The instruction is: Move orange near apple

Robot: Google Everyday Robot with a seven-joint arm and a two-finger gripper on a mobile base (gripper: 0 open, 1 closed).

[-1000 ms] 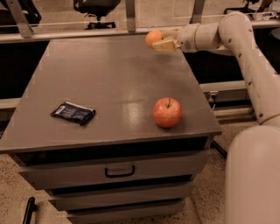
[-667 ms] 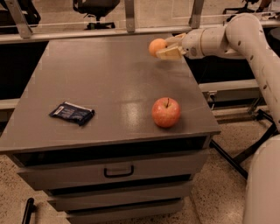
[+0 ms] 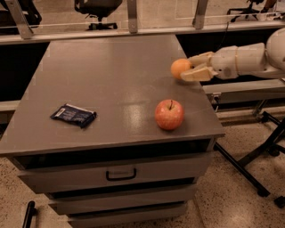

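Nearest, the glossy red apple with a short stem (image 3: pixel 169 114) sits by the front right corner of the grey drawer-cabinet top (image 3: pixel 111 75). A flat dark blue packet (image 3: pixel 73 115) lies toward the front left. Farther back, the white arm (image 3: pixel 242 60) reaches in level across the right edge. Its gripper (image 3: pixel 186 70) has its fingers (image 3: pixel 198 75) clamped around the small smooth orange (image 3: pixel 178 67), behind the apple and apart from it. Open top spreads left and back to the far edge.

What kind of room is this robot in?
Probably an office or lab: a grey drawer cabinet, a black rolling chair behind it, and the robot's white gripper holding a small round orange at the cabinet's right edge.
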